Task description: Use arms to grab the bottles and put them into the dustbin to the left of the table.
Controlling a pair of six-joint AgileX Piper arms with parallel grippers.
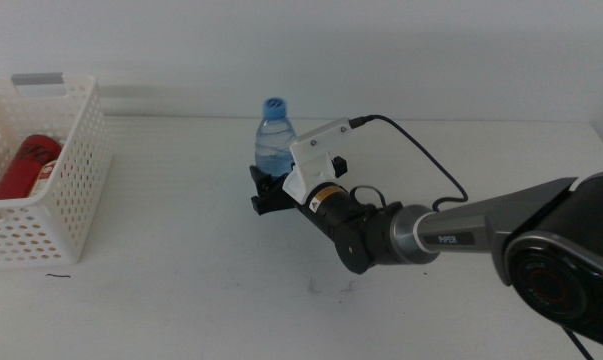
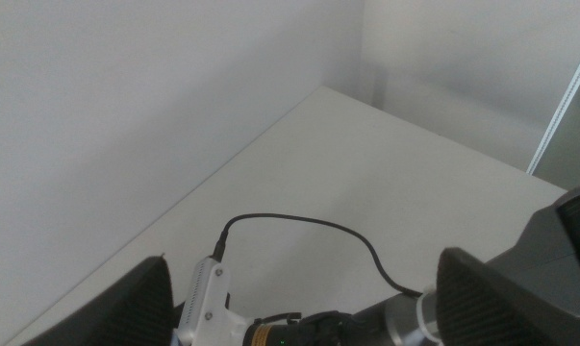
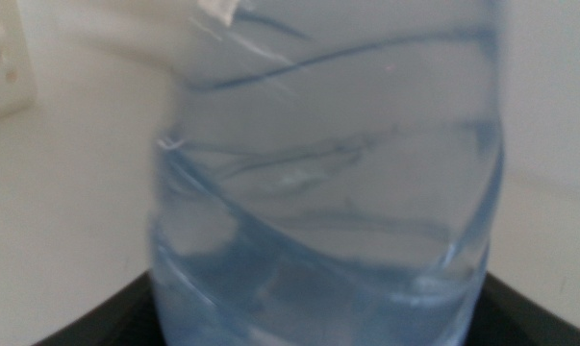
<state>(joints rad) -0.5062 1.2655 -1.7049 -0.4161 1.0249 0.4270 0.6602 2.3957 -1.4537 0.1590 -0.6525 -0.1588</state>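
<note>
The clear water bottle (image 1: 274, 140) with a blue cap stands upright near the table's middle. My right gripper (image 1: 268, 190) reaches in from the right with its jaws on either side of the bottle's lower part. In the right wrist view the bottle (image 3: 328, 192) fills the picture and the dark jaws touch its sides. The white perforated dustbin (image 1: 76, 180) is at the far left with the red soda can (image 1: 26, 165) lying inside. The yellow juice bottle is out of view. My left gripper (image 2: 304, 258) is open, empty and outside the middle view, above the table, looking down on the right arm.
The white table (image 1: 181, 290) runs to a far edge against a white wall. A black cable (image 1: 421, 150) loops above the right arm's wrist; it also shows in the left wrist view (image 2: 309, 223).
</note>
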